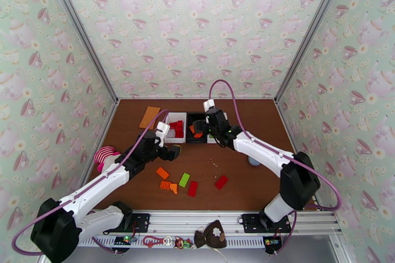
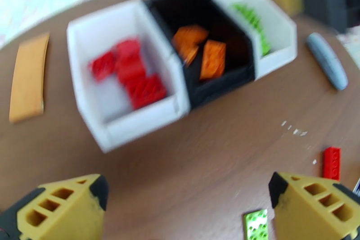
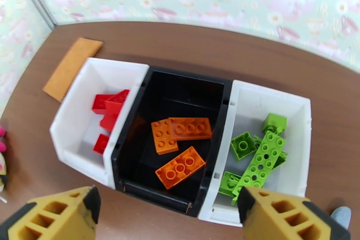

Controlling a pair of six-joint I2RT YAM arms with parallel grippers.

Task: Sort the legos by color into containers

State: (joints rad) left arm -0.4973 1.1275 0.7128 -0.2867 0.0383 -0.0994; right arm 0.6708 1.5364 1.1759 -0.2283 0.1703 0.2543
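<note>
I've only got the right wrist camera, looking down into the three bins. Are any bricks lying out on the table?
Observer: Yes, six loose legos lie on the table toward its near edge: three orange, two red, one lime green.
Operator: Where's the left gripper?
Observer: The left gripper hangs open and empty between the white bin with the red bricks and those loose legos.
Operator: Which loose one lies furthest right?
Observer: A red brick, set apart from the cluster.
</note>
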